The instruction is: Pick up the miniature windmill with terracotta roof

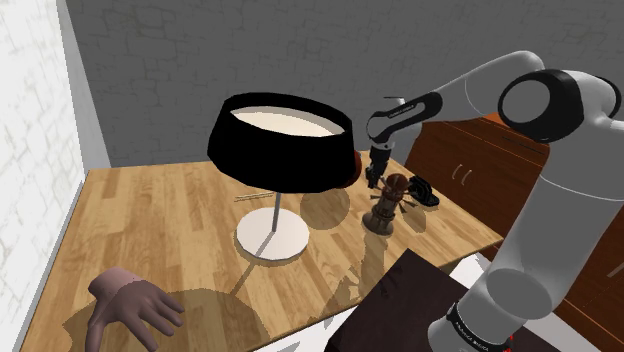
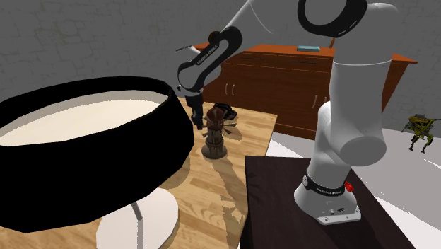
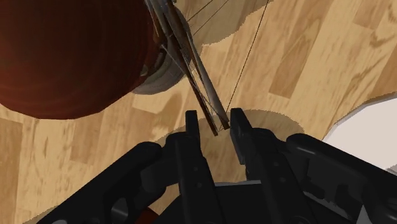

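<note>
Windmill [image 1: 386, 207] first: the small dark brown model stands upright on the wooden table [image 1: 170, 215], just beside the lamp [image 1: 273, 238], on the lamp's side that faces the brown cabinet [image 1: 470, 170]. It is clear of the lamp's round white foot. In the shoulder view its top sits close to the rim of the wide black shade [image 1: 282, 150].

The wrist view looks down on the windmill's rounded reddish-brown roof [image 3: 70, 57] (terracotta in tone, darker on one flank). A slatted sail [image 3: 191, 63] runs out from the hub beside the roof.

The gripper [image 3: 215, 122] is open around the outer tip of that sail. One black finger [image 3: 191, 137] stands on each side of it, with a clear gap between the left finger and the sail. In the shoulder view the claw comes down on the lamp-facing side of the windmill, between the shade's rim and the windmill's top, while the windmill's base rests on the table.

A small black object [image 1: 424, 192] lies on the table just past the windmill, farther from the lamp; I cannot tell what it is. A pinkish hand model [image 1: 130, 308] lies on the wood well apart from the lamp, on the side away from the windmill. The stand [image 1: 405, 300], a dark box, sits off the table on the windmill's side of the lamp.
</note>
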Tool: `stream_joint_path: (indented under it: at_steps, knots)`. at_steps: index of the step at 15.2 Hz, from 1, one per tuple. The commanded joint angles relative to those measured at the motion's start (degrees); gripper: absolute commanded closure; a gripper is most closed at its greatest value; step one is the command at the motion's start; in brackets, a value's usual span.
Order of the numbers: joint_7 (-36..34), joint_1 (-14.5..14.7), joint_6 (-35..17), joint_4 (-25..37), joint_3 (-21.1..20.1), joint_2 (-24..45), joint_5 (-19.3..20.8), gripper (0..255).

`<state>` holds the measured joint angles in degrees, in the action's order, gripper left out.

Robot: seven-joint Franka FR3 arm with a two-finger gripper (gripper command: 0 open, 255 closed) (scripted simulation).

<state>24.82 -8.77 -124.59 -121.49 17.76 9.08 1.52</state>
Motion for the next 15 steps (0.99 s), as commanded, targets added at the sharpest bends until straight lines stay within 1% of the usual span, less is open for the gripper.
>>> stream_joint_path:
  at_steps: [1,13,15]
  knots:
    - [-0.04,0.27,1.32,0.51,-0.17,-0.76,0.19,255]
    - [-0.58,0.63,10.02,4.94,-0.04,-5.21,1.49,255]
    - [-0.59,0.63,10.13,5.00,-0.05,-5.25,1.51,255]
